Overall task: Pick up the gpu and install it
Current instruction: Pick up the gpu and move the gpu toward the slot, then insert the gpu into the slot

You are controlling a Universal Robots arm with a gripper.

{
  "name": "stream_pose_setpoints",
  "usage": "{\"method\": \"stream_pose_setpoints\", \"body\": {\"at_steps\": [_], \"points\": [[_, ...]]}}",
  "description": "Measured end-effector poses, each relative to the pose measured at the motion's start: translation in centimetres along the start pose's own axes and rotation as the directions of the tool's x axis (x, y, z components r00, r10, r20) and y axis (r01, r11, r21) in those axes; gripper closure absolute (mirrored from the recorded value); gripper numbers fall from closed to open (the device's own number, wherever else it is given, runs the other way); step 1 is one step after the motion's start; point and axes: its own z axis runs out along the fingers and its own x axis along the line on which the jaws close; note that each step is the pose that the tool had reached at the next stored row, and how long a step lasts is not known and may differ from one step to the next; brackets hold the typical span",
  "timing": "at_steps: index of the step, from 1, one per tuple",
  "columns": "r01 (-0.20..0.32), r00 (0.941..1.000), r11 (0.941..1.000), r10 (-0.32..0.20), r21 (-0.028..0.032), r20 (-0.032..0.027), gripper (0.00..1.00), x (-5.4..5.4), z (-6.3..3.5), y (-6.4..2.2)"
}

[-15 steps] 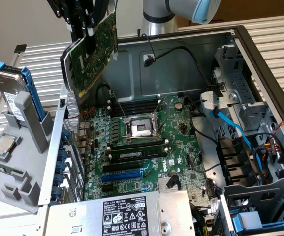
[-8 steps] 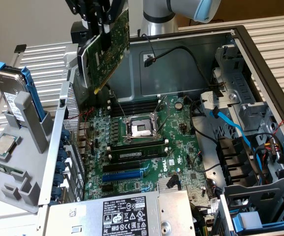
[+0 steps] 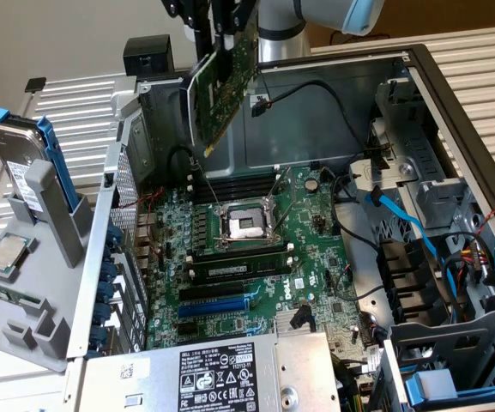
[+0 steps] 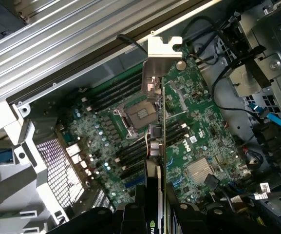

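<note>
While the claw [image 3: 221, 30] clenches the gpu [image 3: 221, 94], the card hangs above the open case.
Exterior view: held upright below the claw, it hangs over the motherboard's [image 3: 256, 257] far part, with the blue slot [image 3: 217, 305] lying nearer. Wrist view: seen edge-on, its long axis runs from the claw [image 4: 159, 217] out to the silver bracket [image 4: 162, 56].

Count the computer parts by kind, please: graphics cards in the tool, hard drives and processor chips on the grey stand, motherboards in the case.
Graphics card, held by the tool: 1
Hard drive: 1
Processor chip: 1
Motherboard: 1
Total: 4
</note>
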Motion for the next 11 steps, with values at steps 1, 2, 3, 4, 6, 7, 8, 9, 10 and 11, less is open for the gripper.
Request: {"method": "stream_pose_setpoints", "body": {"at_steps": [1,2,3,4,6,7,8,9,10,11], "points": [[0.000,1.0000,1.0000,0.000,-0.0001,-0.0003,0.73,-0.4,-0.02,0.23],[0.000,1.0000,1.0000,0.000,-0.0002,-0.0006,0.73,-0.8,-0.03,0.45],[0.000,1.0000,1.0000,0.000,-0.0003,-0.0009,0.73,-1.2,-0.04,0.66],[0.000,1.0000,1.0000,0.000,-0.0003,-0.0012,0.73,-1.6,-0.06,0.89],[0.000,1.0000,1.0000,0.000,-0.0002,-0.0018,0.73,-2.4,-0.08,1.31],[0.000,1.0000,1.0000,0.000,0.0001,-0.0023,0.73,-2.5,-0.09,1.40],[0.000,1.0000,1.0000,0.000,0.0003,-0.0028,0.73,-2.5,-0.08,1.40],[0.000,1.0000,1.0000,0.000,0.0003,-0.0028,0.73,-2.5,-0.09,1.40],[0.000,1.0000,1.0000,0.000,0.0003,-0.0029,0.73,-2.6,-0.08,1.40],[0.000,1.0000,1.0000,0.000,0.0003,-0.0029,0.73,-2.5,-0.08,1.40]]}}
